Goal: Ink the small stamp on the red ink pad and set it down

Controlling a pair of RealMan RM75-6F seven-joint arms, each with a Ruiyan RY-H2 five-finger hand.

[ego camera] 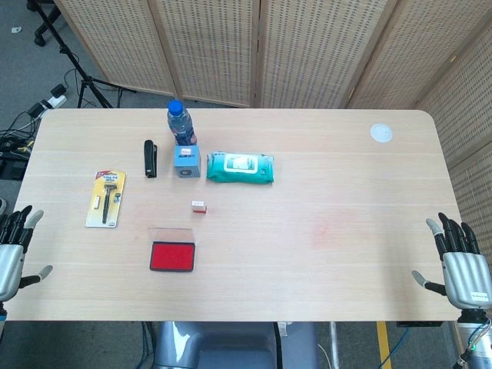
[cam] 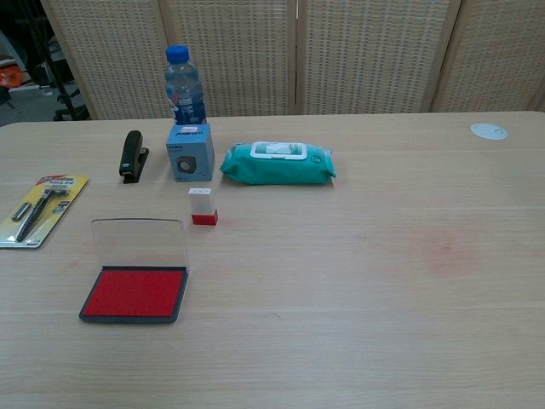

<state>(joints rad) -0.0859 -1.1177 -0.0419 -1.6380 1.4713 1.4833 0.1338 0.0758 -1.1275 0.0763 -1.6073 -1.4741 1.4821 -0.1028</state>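
Red ink pad (cam: 134, 292) open near front-left of wooden table (ego camera: 346, 254), clear lid (cam: 139, 243) standing upright at its far edge, inked face exposed. Small stamp (cam: 203, 206) upright on table just beyond pad and slightly to its right, red base down, not touching pad. Untouched so far: task judged at step zero, approach not begun.

Left hand (ego camera: 11, 250) at left table edge, fingers apart, holding nothing. Right hand (ego camera: 461, 265) at right table edge, fingers spread, likewise empty. Neither visible in chest view. Both well apart from stamp.

Behind stamp: blue box (cam: 189, 152), water bottle (cam: 183, 87), teal wipes pack (cam: 277, 163), black stapler (cam: 131, 155); carded razor (cam: 38, 209) at far left.

Next move, judged: left hand nearer; reach to stamp, pinch its upper body, lift clear, carry over pad, press base onto red face. Small footprint calls for careful pinch; lid close behind landing spot.
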